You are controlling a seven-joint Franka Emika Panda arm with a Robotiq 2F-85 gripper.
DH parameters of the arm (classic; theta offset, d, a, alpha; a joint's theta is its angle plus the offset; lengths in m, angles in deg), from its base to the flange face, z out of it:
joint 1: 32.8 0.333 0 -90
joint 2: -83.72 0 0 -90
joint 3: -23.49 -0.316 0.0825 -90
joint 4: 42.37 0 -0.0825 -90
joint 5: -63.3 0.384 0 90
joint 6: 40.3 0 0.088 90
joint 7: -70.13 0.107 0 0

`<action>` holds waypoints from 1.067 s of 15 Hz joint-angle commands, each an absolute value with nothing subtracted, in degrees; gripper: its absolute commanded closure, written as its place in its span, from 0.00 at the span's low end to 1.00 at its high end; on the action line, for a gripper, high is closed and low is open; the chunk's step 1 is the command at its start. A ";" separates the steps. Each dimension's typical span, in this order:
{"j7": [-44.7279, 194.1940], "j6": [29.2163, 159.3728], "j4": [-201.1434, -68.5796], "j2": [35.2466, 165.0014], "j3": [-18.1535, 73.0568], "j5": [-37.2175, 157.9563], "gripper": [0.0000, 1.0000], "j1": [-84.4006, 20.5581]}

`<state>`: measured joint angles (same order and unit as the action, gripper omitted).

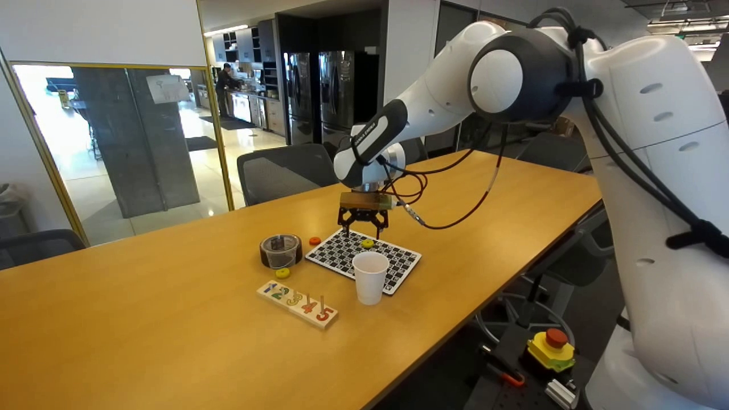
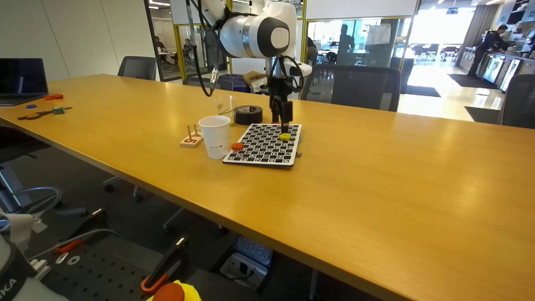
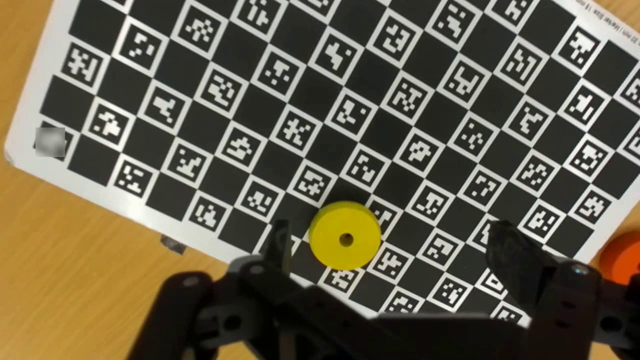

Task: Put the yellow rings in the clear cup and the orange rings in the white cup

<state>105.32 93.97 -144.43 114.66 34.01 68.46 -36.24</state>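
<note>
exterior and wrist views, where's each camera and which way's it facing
In an exterior view: raised near the arm, showing most of it, facing fridges across the table.
In an exterior view: beside the table, facing chairs; the arm's far end shows.
Wrist view: wrist-mounted, facing down at a yellow ring; end effector shows.
Both exterior views share the white cup.

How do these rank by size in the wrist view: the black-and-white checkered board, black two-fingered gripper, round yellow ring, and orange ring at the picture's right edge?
By what shows:
1. Checkered board
2. Black gripper, enlarged by closeness
3. Yellow ring
Not ranked: orange ring, cut off by the edge.
</note>
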 commanded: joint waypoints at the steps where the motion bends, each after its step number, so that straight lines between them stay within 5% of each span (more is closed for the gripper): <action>1: 110.20 95.70 -142.62 116.47 36.14 66.98 0.00 -34.49; 16: 117.68 94.82 -141.87 118.57 37.77 64.55 0.00 -34.06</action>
<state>115.42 95.37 -143.97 117.37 36.72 66.11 -34.95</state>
